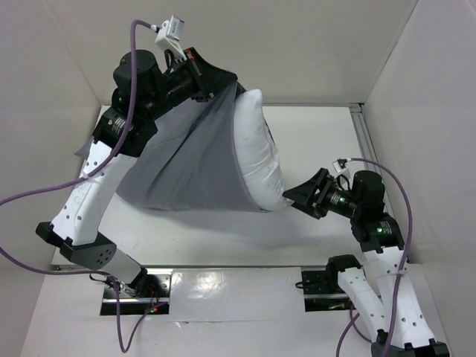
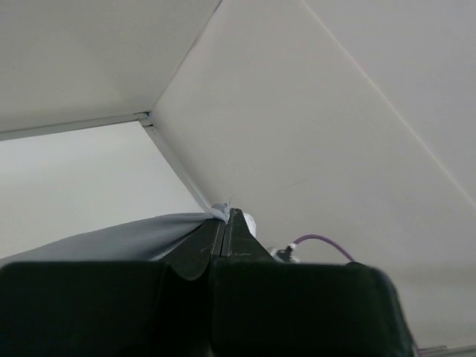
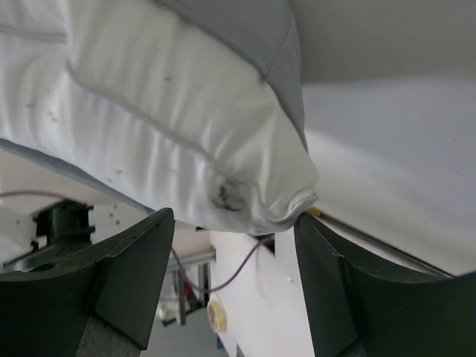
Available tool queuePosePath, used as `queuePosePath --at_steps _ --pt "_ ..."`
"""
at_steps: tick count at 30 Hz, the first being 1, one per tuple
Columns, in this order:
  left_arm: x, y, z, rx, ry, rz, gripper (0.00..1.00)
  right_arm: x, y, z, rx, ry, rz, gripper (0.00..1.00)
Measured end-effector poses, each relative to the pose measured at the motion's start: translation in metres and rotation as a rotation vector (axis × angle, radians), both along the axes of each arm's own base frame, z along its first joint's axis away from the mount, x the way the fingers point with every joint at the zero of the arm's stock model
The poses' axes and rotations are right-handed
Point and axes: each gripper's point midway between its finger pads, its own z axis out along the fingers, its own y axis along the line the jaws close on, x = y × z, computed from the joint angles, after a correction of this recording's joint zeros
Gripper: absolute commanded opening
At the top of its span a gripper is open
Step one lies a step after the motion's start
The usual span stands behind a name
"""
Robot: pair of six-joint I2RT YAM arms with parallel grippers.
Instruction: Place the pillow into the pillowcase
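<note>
Pillow [image 1: 260,152] is partly sheathed by the pillowcase [image 1: 186,160], pinched in the closed left tool [image 2: 225,229]; right tool [image 3: 232,223] is spread open.

We are looking at a robotics lab cell: plain white panels [image 1: 312,44] box in a white table [image 1: 320,141], with cabled arms [image 1: 89,193] bolted to metal plates [image 1: 327,286].

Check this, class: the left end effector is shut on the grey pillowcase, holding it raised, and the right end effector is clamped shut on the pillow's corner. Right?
Not quite: the right end effector is open, fingers apart by the corner of the pillow, as the right wrist view shows. The left end effector is shut on the raised pillowcase.
</note>
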Motion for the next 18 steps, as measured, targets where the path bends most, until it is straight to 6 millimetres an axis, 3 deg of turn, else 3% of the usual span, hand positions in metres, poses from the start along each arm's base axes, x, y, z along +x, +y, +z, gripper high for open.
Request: queuePosePath --at_steps 5,9,13,18 --pt "0.025 -0.005 -0.021 0.040 0.032 0.044 0.00 0.014 -0.015 0.020 -0.087 -0.048 -0.106 0.71" --pt "0.046 -0.010 -0.046 0.083 0.078 0.066 0.00 0.014 -0.019 0.019 -0.113 -0.050 -0.119 0.71" --pt "0.056 -0.015 -0.068 0.114 0.116 0.068 0.00 0.014 -0.017 -0.007 -0.101 0.045 -0.121 0.70" --pt "0.055 -0.024 -0.086 0.137 0.146 0.055 0.00 0.010 -0.009 -0.057 0.009 0.249 -0.145 0.67"
